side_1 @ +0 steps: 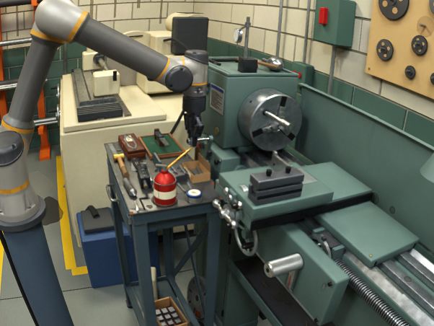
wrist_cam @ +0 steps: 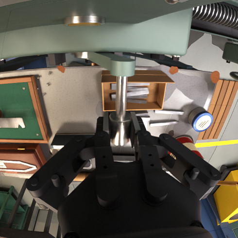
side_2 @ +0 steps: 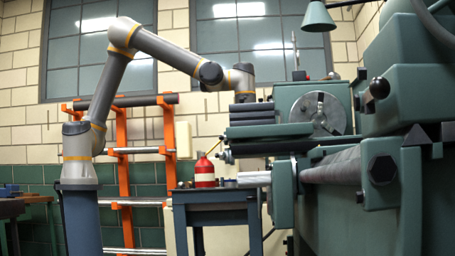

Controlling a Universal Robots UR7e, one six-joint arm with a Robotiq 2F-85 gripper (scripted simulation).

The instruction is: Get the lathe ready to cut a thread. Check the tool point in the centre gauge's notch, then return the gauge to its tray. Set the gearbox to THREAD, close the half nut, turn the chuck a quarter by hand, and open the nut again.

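Observation:
The steel gearbox lever (wrist_cam: 120, 114) sticks out from the headstock's (side_1: 248, 104) left front, above the tool cart. I hold its round knob end in my closed gripper (wrist_cam: 119, 132) (side_1: 195, 139). The centre gauge (wrist_cam: 12, 122) lies in its green tray (side_1: 161, 144) on the cart, left of the lever. The chuck (side_1: 270, 119) (side_2: 317, 113) sits on the headstock face to the right. The tool post (side_1: 275, 184) stands on the carriage in front of it. The second side camera hides my gripper behind the tool post.
Behind the cart stands a cream machine (side_1: 108, 108) against the tiled wall. On the cart are a red oil can (side_1: 164, 187), a cardboard box of bits (wrist_cam: 134, 93), a brown case (side_1: 131, 144) and a blue-capped tin (wrist_cam: 200, 120). The carriage handwheel (side_1: 230, 216) juts toward the cart.

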